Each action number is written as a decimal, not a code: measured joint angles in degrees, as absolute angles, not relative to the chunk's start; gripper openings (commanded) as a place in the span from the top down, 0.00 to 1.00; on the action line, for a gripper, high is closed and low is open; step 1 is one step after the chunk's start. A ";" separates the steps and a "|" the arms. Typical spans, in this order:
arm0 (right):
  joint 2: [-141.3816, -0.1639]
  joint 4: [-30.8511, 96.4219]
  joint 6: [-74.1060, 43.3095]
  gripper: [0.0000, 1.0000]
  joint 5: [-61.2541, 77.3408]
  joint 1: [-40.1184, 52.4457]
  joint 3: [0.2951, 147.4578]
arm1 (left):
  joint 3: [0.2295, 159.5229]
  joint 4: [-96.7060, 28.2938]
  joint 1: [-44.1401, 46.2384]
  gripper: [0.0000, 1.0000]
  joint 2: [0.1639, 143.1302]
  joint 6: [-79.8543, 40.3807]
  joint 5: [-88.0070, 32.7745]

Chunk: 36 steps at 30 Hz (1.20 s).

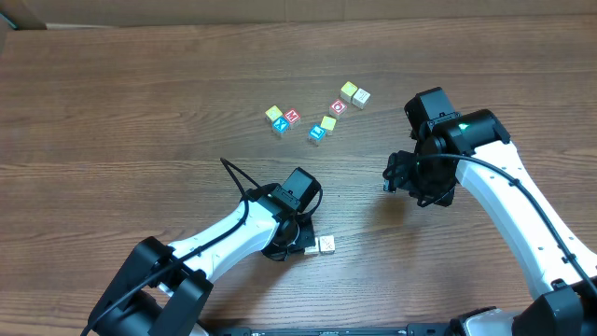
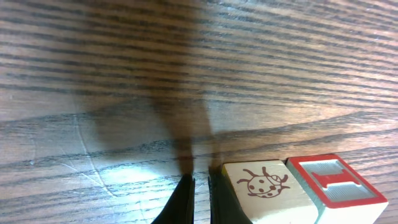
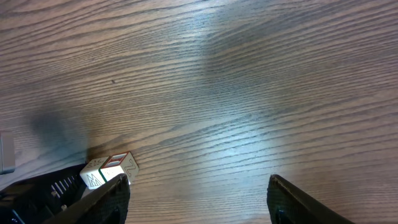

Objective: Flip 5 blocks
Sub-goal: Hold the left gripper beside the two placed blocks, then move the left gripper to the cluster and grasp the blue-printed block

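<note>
Two pale blocks lie side by side near the table's front. In the left wrist view they are a ladybug block and a red-framed block. My left gripper is shut with nothing in it, low over the wood, its right finger against the ladybug block's left side. Several more blocks with blue, red and yellow-green faces lie scattered at the back middle. My right gripper hangs open and empty above bare wood; that pair of blocks shows beyond its left finger.
The left arm stretches from the front left edge towards the middle. The right arm comes in from the front right. A black cable loops over the left arm. The wooden table fills the view.
</note>
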<state>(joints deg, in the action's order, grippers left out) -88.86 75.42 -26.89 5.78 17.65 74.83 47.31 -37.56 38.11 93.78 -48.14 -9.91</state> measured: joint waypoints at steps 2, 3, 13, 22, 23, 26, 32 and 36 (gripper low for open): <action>-88.86 75.42 -26.94 0.28 5.78 17.65 74.83 | 47.31 -37.39 38.11 0.96 93.78 -48.14 -9.91; -88.86 75.44 -26.92 0.28 5.78 17.65 74.83 | 47.31 -37.30 38.11 0.96 93.78 -48.14 -9.91; -88.86 75.02 -26.92 0.28 5.78 17.65 74.83 | 47.31 -36.36 38.11 0.96 93.80 -48.75 -11.18; -88.86 75.02 -26.94 0.28 5.80 17.65 74.83 | 47.31 -36.45 38.11 0.96 93.80 -49.39 -11.35; -88.86 75.09 -26.92 0.28 5.78 17.67 74.83 | 47.31 -36.53 38.09 0.96 93.80 -49.36 -11.35; -88.86 75.31 -26.89 0.28 5.78 17.65 74.83 | 47.68 -39.31 38.09 0.96 93.78 -49.10 -10.68; -88.86 75.50 -26.87 0.28 5.76 17.65 74.83 | 52.62 -48.49 37.80 0.63 92.20 -47.81 -4.36; -88.86 75.55 -26.94 0.28 5.80 17.65 74.83 | 58.52 -47.83 36.62 0.48 90.54 -43.44 -1.89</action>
